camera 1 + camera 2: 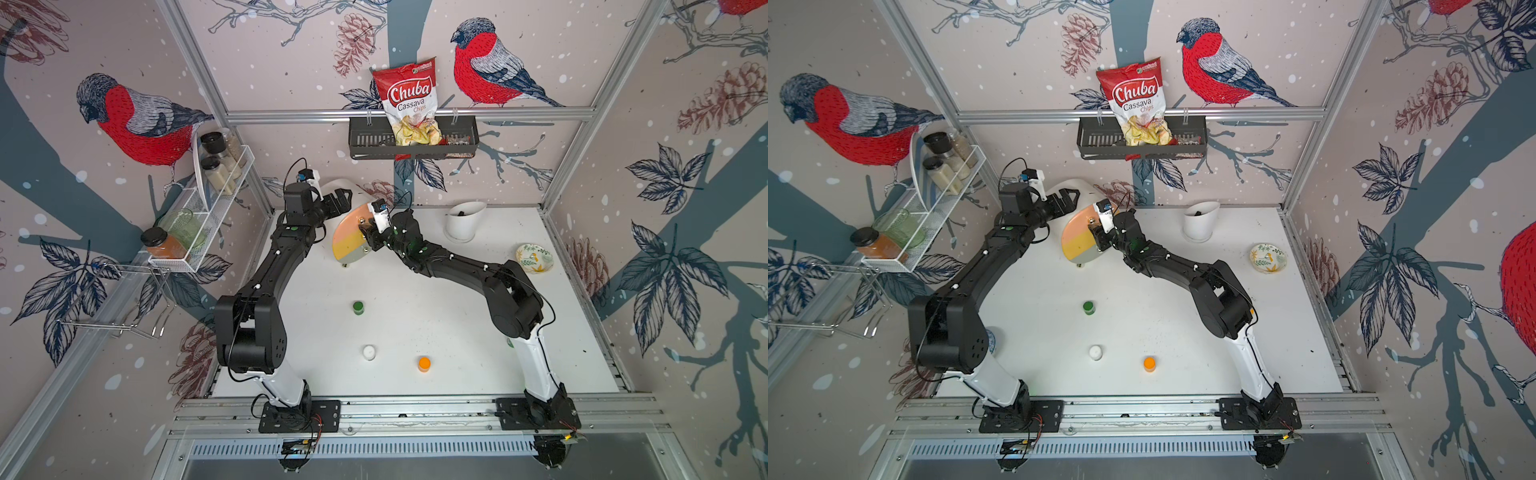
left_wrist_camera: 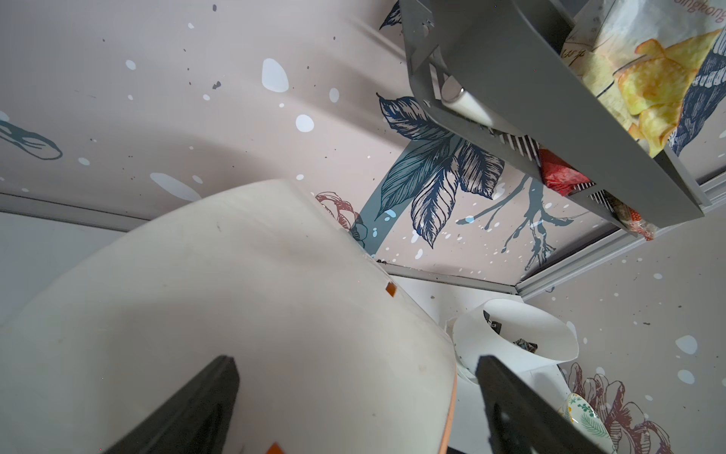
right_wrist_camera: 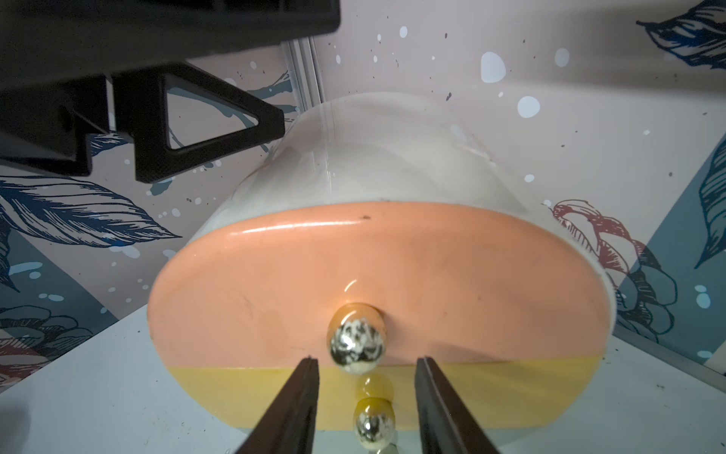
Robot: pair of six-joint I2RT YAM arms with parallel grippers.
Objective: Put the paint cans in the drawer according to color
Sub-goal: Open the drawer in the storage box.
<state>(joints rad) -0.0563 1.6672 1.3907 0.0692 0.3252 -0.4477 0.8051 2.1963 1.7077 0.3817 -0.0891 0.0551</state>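
Observation:
The drawer [image 1: 351, 241] is a small white chest with an arched top, standing at the back of the table with its peach, yellow and grey-green fronts facing my right arm. My left gripper [image 1: 341, 198] hangs open over the chest's white top [image 2: 275, 314]. My right gripper [image 3: 367, 359] is at the drawer fronts, half open and closing. The yellow drawer's brass knob [image 3: 374, 424] sits between its fingers [image 3: 304, 393] with a gap on each side, and the peach knob [image 3: 356, 338] is just past the tips. Three paint cans stand on the near table: green [image 1: 358, 307], white [image 1: 368, 352], orange [image 1: 424, 364].
A white slant-rimmed cup [image 1: 463, 222] stands at the back right, with a patterned small bowl [image 1: 535, 258] nearer the right wall. A wire shelf [image 1: 208, 216] with jars hangs on the left wall. A black basket [image 1: 365, 141] with a chips bag hangs on the back wall.

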